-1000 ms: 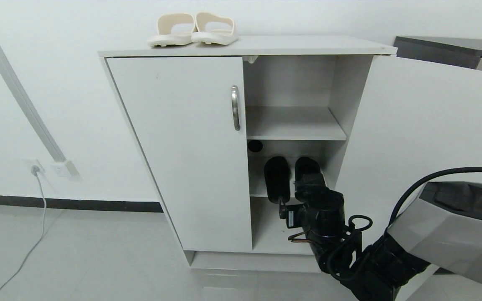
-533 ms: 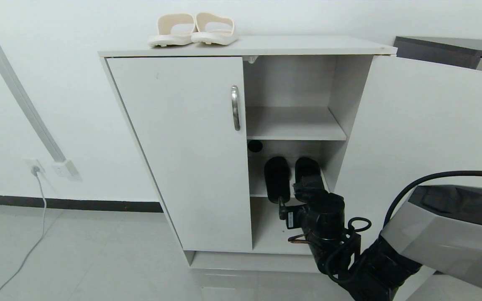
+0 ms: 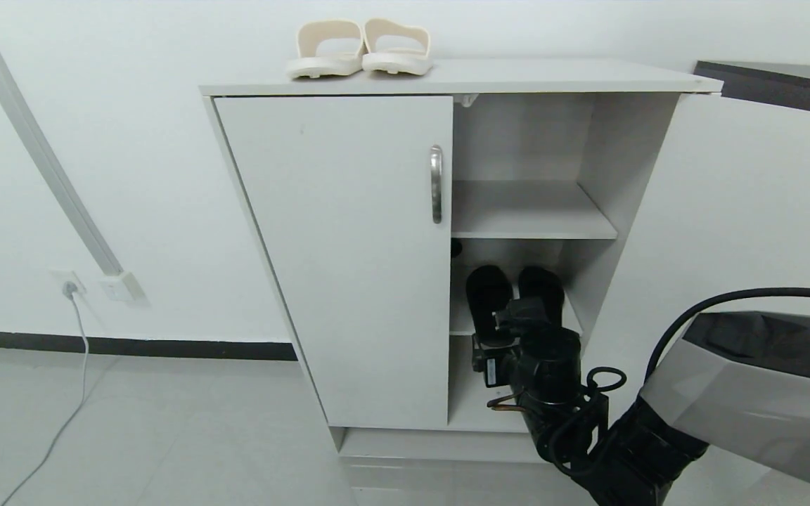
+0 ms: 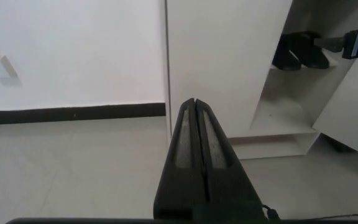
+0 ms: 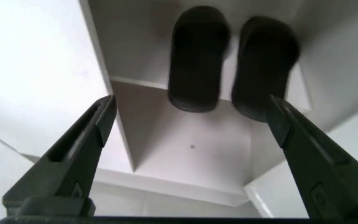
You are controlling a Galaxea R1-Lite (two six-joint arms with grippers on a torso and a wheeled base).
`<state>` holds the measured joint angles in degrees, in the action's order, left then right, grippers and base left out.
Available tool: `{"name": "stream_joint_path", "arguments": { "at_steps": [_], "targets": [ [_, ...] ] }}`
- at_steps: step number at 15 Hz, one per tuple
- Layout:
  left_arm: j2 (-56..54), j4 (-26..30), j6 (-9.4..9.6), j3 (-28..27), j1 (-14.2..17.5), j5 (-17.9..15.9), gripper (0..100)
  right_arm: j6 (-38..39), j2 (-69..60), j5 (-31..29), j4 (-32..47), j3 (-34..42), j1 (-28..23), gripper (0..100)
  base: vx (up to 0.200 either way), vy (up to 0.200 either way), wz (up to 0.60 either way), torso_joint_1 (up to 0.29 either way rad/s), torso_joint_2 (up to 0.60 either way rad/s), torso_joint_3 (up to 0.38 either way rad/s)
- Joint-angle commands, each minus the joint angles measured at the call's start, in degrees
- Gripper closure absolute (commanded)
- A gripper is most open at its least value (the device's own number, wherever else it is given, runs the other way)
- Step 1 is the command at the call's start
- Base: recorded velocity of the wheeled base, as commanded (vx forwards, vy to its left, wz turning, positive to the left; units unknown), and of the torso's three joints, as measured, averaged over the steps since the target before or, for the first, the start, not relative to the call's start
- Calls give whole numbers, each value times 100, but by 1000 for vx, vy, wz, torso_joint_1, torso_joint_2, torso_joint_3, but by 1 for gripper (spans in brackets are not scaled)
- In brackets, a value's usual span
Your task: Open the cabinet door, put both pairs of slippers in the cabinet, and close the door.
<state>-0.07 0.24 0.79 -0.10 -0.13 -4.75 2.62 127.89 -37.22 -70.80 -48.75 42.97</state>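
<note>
Stage of task: cabinet door open, first pair stowed, second pair not yet stowed, by the look of things.

Item 1. Pair of black, rounded, soft-looking slippers [image 3: 514, 299]. They lie side by side, toes inward, on the middle shelf [image 3: 458, 325] of the white laminate cabinet [image 3: 553, 70], just ahead of the right gripper [image 3: 519, 314]. Their heels overhang the shelf's front edge a little. Matte finish, closed toes. In the right wrist view both heels sit between the lines of the two fingers, apparently untouched.

Item 2. Pair of cream, open-toed, moulded slide slippers [image 3: 361, 48]. They rest on the cabinet top, well above the right gripper and off to its left, soles down and touching one another.

Item 3. Right gripper: jaws spread wide and holding nothing, level with the middle shelf at the mouth of the opening. The open white door panel [image 3: 742, 211] stands to its right. The closed left door [image 3: 349, 267], with its metal bar handle [image 3: 436, 184], is just to its left.

Item 4. Left gripper [image 4: 194, 104]: fingers pressed together and empty, well above the floor, well apart from the cabinet.

Next move, as judged: the right gripper backs clear of the opening, rises to the cabinet top and takes the cream pair. The bare upper shelf [image 3: 528, 211], directly above the gripper, looks a suitable place for them. Closing the door comes last.
</note>
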Motion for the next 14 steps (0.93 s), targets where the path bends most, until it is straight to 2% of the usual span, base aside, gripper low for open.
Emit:
{"name": "stream_joint_path", "arguments": {
  "at_steps": [1, 10, 14],
  "targets": [
    [7, 2, 0, 1, 5, 1, 100, -51, -1, 13, -21, 32, 9, 0, 0, 200, 0, 2, 7, 2],
    [7, 2, 0, 1, 5, 1, 100, -201, -1, 30, -56, 155, 27, 0, 0, 200, 0, 2, 1, 2],
    [7, 2, 9, 1, 5, 1, 100, -201, -1, 30, -56, 208, 27, 0, 0, 0, 0, 0, 0, 0]
  ]
}}
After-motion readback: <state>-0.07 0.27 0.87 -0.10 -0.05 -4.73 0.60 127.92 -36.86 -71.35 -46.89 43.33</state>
